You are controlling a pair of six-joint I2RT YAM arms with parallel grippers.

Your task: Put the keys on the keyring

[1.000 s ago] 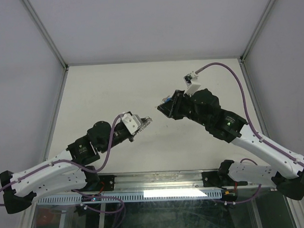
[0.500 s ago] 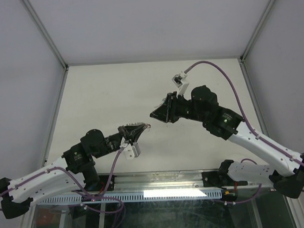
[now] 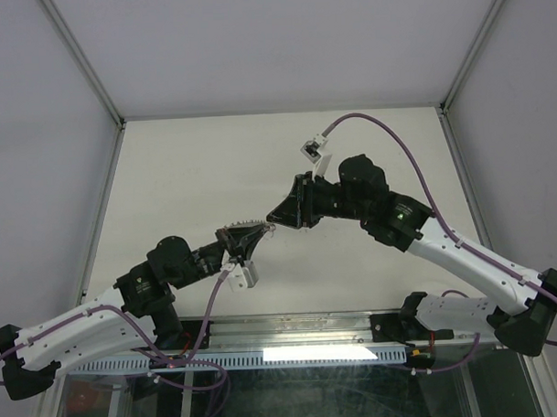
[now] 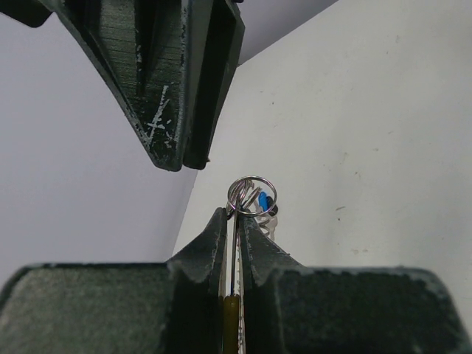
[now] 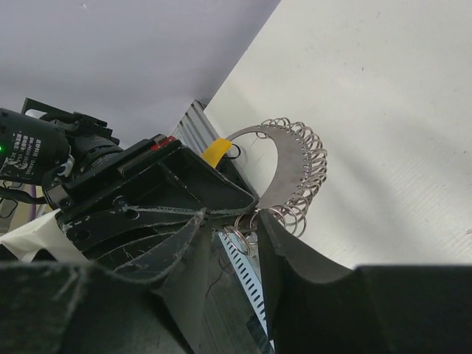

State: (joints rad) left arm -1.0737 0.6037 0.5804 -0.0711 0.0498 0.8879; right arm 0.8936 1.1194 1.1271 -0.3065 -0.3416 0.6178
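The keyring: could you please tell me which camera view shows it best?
Right wrist: the keyring shows its looped arc and yellow segment. Left wrist sees it edge-on; the top view shows a tiny sliver.

A white table (image 3: 195,166) stands inside pale grey wall panels (image 3: 273,44) joined at grey corner posts (image 3: 79,58), with a metal rail (image 3: 301,328) and a slotted white strip (image 3: 110,365) along its near edge.

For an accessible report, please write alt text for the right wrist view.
The left gripper holds a crescent keyring with a yellow segment, its edge lined with small wire loops. The right gripper's open fingers flank its lowest loops, above a white table.
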